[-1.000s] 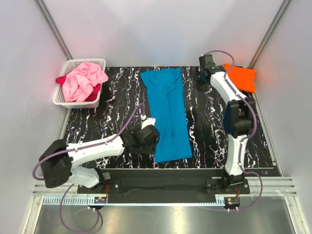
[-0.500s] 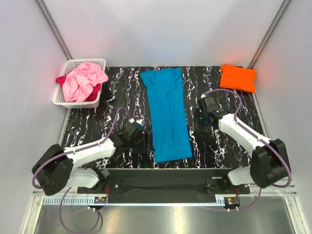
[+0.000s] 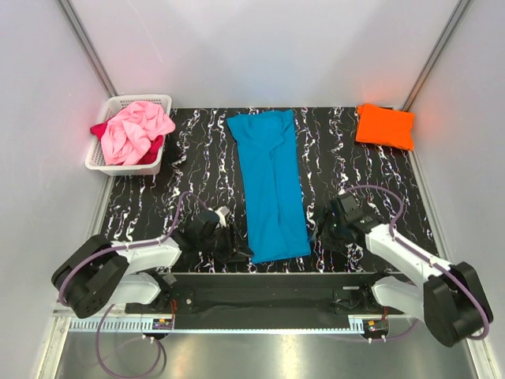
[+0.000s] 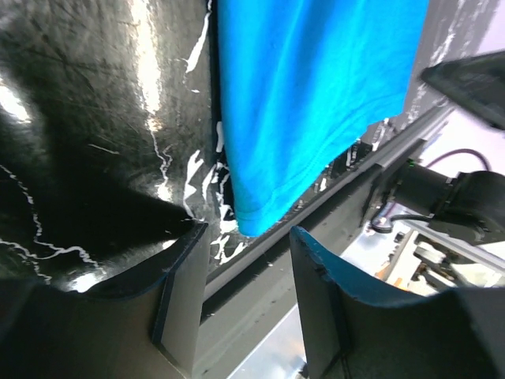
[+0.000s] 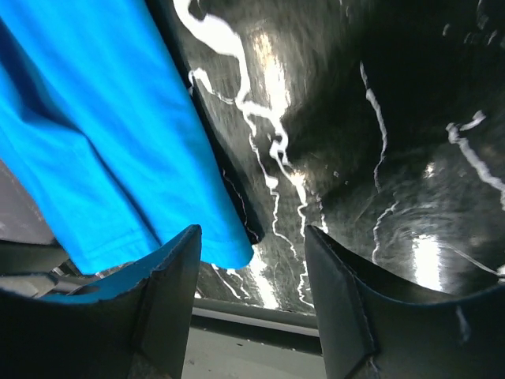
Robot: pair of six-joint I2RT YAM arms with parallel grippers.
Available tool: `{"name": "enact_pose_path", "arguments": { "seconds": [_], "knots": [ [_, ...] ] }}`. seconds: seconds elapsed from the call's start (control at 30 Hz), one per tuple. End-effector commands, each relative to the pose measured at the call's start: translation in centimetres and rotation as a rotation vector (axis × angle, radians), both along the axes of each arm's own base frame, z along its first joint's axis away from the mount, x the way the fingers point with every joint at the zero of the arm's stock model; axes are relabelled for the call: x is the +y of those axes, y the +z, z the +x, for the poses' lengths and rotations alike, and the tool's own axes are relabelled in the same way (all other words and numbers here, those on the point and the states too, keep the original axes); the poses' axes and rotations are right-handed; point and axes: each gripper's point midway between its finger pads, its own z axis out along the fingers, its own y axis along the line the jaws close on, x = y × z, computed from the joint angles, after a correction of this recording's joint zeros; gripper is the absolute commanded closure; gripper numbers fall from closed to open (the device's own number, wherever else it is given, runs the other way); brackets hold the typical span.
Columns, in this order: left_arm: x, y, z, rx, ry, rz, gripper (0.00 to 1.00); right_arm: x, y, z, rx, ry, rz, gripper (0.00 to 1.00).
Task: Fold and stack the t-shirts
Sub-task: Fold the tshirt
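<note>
A turquoise t-shirt (image 3: 271, 183) lies folded into a long strip down the middle of the black marbled table (image 3: 347, 166). Its near hem (image 4: 260, 217) shows in the left wrist view and its near right corner (image 5: 229, 245) in the right wrist view. My left gripper (image 3: 237, 249) sits low by the near left corner of the hem, open, with nothing between its fingers (image 4: 185, 292). Opposite it, my right gripper (image 3: 322, 234) is open beside the near right corner. A folded orange t-shirt (image 3: 384, 125) lies at the far right. Pink (image 3: 136, 130) and dark red (image 3: 151, 150) t-shirts fill the basket.
The white lattice basket (image 3: 103, 162) stands at the far left corner of the table. A metal rail (image 3: 268, 280) with both arm bases runs along the near edge. Grey walls close in the sides and back.
My right arm has swung back from the orange t-shirt at the far right to the near right corner of the turquoise one, opening wider. My left gripper has drawn nearer along the left edge.
</note>
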Motion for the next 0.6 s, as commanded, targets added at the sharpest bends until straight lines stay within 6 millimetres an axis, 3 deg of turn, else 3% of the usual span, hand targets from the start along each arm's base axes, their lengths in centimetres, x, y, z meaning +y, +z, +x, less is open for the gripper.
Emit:
{"name": "enact_pose_path", "arguments": {
  "seconds": [0.0,0.2,0.57],
  "knots": [
    [-1.1,1.8,0.5,-0.012,0.008,-0.104,0.50,2.3,1.9,0.8,-0.098,-0.036,0.173,0.38],
    [-1.2,0.5,-0.1,0.078,0.038,-0.119,0.50,2.8,-0.4,-1.0,-0.061,-0.035,0.248,0.42],
    [-1.1,-1.8,0.2,0.165,0.088,-0.055,0.51,2.8,-1.6,-1.1,-0.045,-0.037,0.248,0.45]
  ]
}}
